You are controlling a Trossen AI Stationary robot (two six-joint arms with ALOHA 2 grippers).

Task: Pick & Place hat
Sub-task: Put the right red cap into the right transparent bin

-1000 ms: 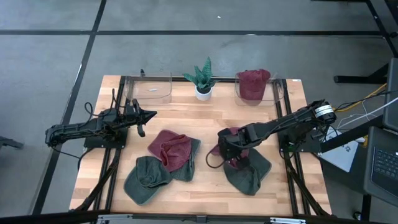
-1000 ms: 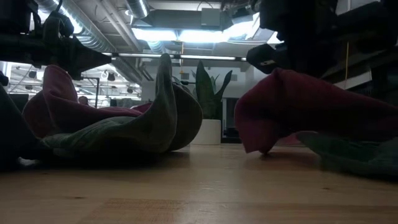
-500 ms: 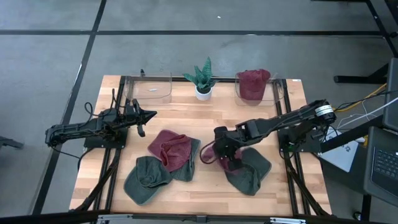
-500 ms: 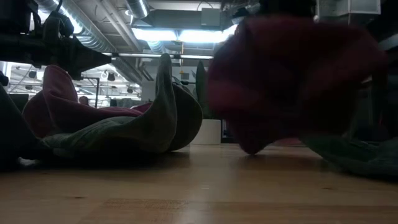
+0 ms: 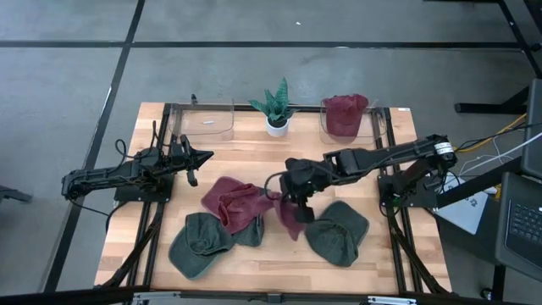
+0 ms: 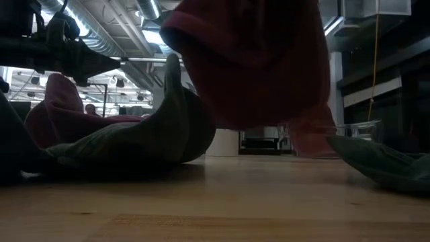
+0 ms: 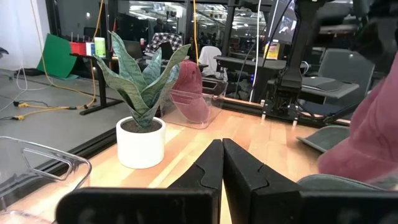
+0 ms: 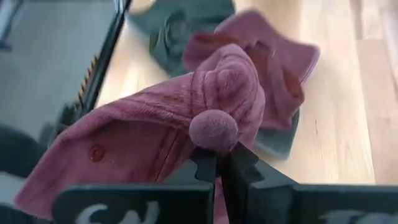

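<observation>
The right end effector (image 5: 298, 202) is clenched on a soft maroon hat (image 8: 161, 137) with a cloth-covered button, hanging limp above the wooden bench (image 5: 254, 263) between the green and maroon hat piles. The left end effector (image 5: 203, 156) is clenched empty beside its base.

The maroon hat (image 8: 186, 118) is soft, matt cloth with a faded, washed look, stitched seams, and a cloth-covered button on its crown. Beside it, the green hats (image 5: 339, 230) look like similar matt fabric. The table (image 5: 279, 152) is pale wood, smooth with a light sheen. The bins (image 7: 205, 102) near the plant pot (image 7: 141, 142) are clear, glossy plastic; the pot is smooth white.
</observation>
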